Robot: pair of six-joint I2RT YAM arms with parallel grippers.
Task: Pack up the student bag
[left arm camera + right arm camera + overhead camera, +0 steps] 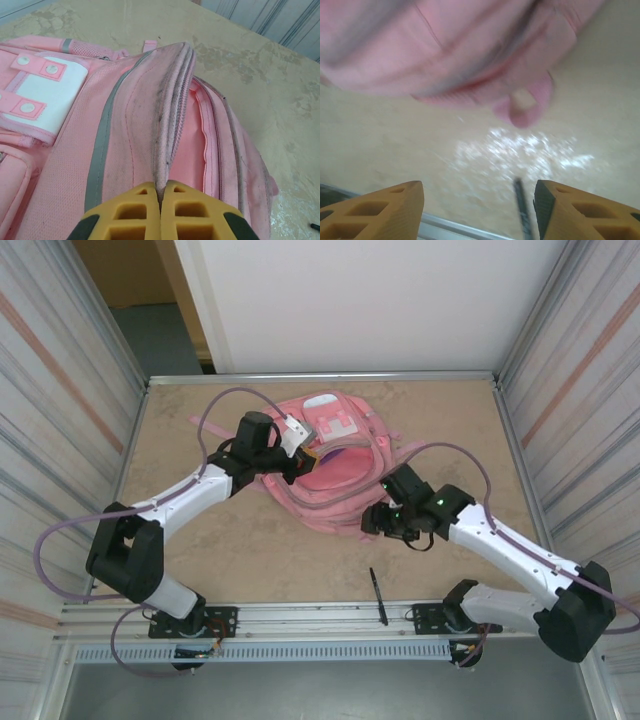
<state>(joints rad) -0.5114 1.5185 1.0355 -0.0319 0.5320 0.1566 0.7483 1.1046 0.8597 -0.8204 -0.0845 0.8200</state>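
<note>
While the left gripper (161,194) clamped the zip lip of the student bag (125,125) at frame centre and the right gripper (479,194) gaped empty, fabric slippage risked closing the opening.

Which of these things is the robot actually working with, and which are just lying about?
Part of the job:
student bag, its flap edge pinched by the shut left gripper
open right gripper near it
black pen, probably next to be packed

Just there:
table
side walls
</note>
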